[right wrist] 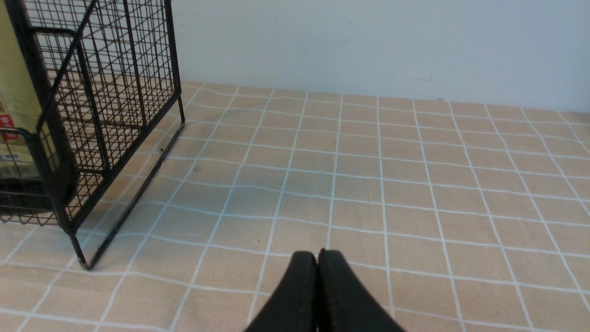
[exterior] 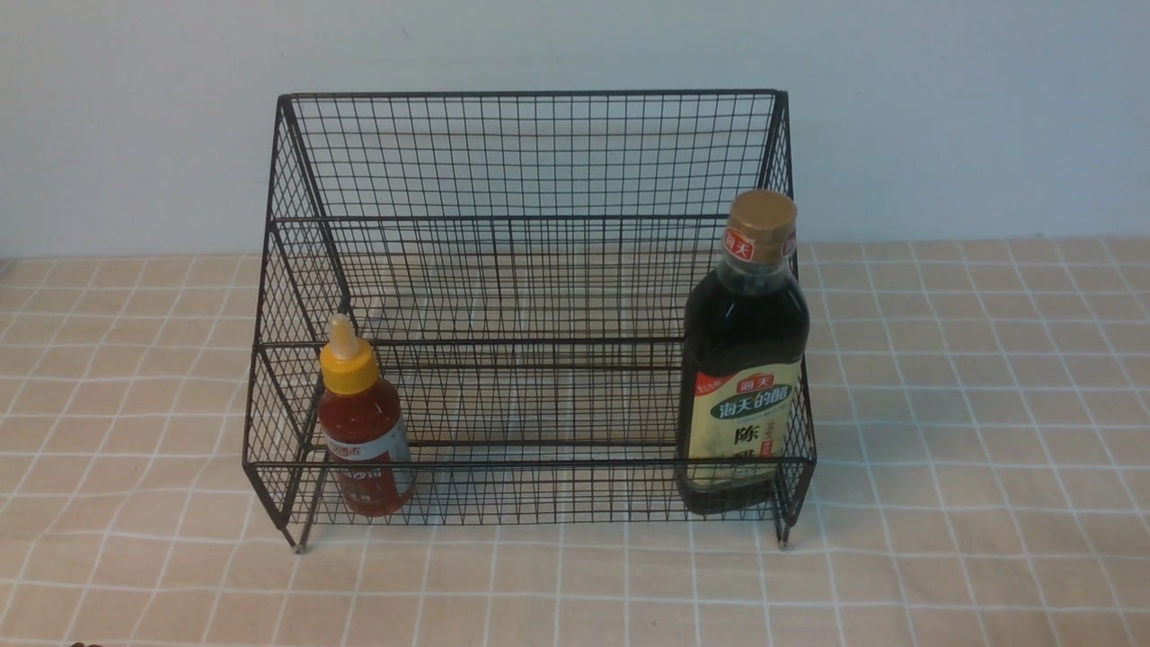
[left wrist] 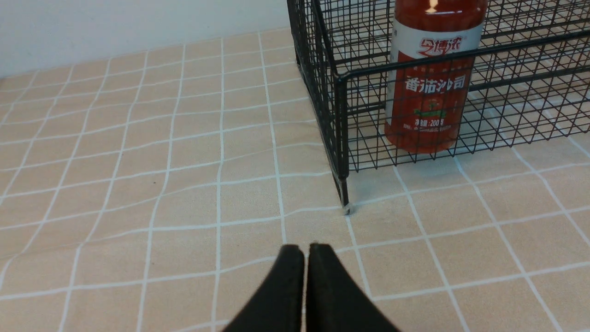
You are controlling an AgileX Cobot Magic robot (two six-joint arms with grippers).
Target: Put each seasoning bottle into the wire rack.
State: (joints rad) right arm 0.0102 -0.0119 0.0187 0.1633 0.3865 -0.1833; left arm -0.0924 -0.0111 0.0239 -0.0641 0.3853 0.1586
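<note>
The black wire rack (exterior: 530, 153) stands in the middle of the checked cloth. Inside its front tier, at the left end, stands the small red-sauce bottle (exterior: 362, 431) with a yellow nozzle cap. At the right end stands the tall dark-liquid bottle (exterior: 744, 359) with a gold cap. Both are upright. In the left wrist view my left gripper (left wrist: 305, 249) is shut and empty, over the cloth short of the rack's corner foot (left wrist: 345, 208), with the red-sauce bottle (left wrist: 428, 87) behind the mesh. My right gripper (right wrist: 317, 254) is shut and empty, off the rack's side (right wrist: 106, 92). Neither gripper shows in the front view.
A beige tablecloth (exterior: 988, 431) with a white grid covers the table. A pale wall (exterior: 575, 45) rises right behind the rack. Bare cloth lies to both sides of the rack and in front of it.
</note>
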